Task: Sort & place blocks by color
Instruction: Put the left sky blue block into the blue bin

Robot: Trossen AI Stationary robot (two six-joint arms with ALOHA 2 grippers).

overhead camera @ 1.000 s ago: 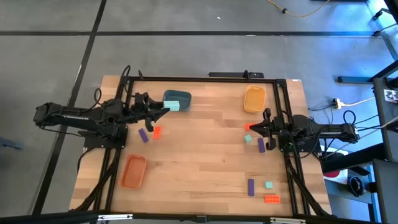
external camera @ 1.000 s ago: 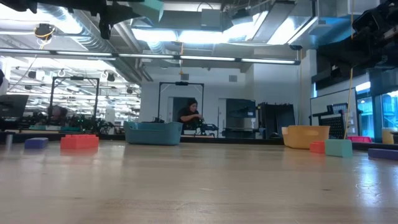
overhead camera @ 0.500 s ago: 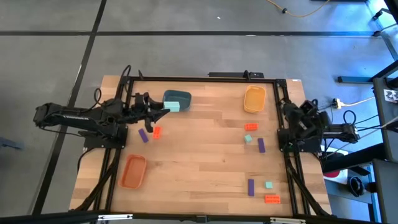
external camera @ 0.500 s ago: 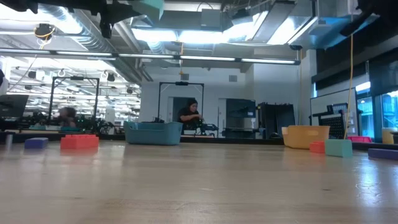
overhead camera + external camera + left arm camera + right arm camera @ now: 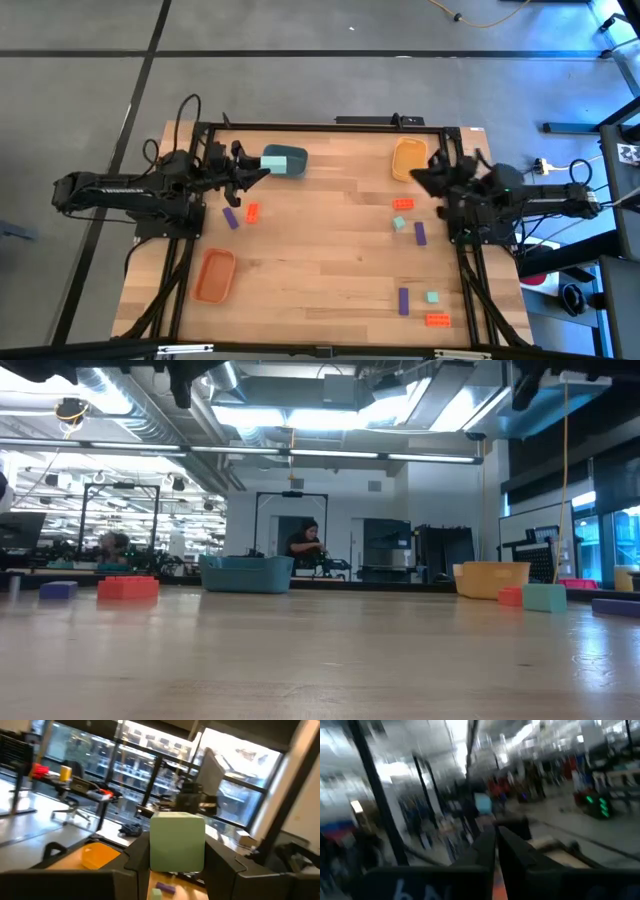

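Note:
My left gripper (image 5: pixel 258 170) hovers at the left rim of the blue tray (image 5: pixel 288 160), shut on a pale teal-green block (image 5: pixel 177 842). My right gripper (image 5: pixel 420 176), fingers shut (image 5: pixel 496 840), sits high beside the yellow-orange tray (image 5: pixel 407 158) and holds nothing that I can see. Flat on the wood lie a purple block (image 5: pixel 231 217) and an orange-red block (image 5: pixel 252 211) near the left arm. An orange-red (image 5: pixel 402 204), a teal (image 5: pixel 398 224) and a purple block (image 5: pixel 420 233) lie near the right arm. My left gripper pinches the pale teal-green block between its two fingers (image 5: pixel 137 852), one on each opposite side face (image 5: pixel 154 845). The fingers come at it about level from the table's left. The block is upright and lifted clear of the table.
An orange tray (image 5: pixel 215 275) sits near the left near corner. A purple (image 5: pixel 403 300), a teal (image 5: pixel 432 297) and an orange-red block (image 5: pixel 437 320) lie by the right near corner. Bare wood (image 5: pixel 320 250) fills the middle. People show in the room beyond (image 5: pixel 305 550).
My left gripper has risen with the block, which has left the top of the low view, and has stayed at the blue tray. My right gripper has pulled back from the orange-red block toward the right edge, then swung toward the far edge beside the yellow-orange tray.

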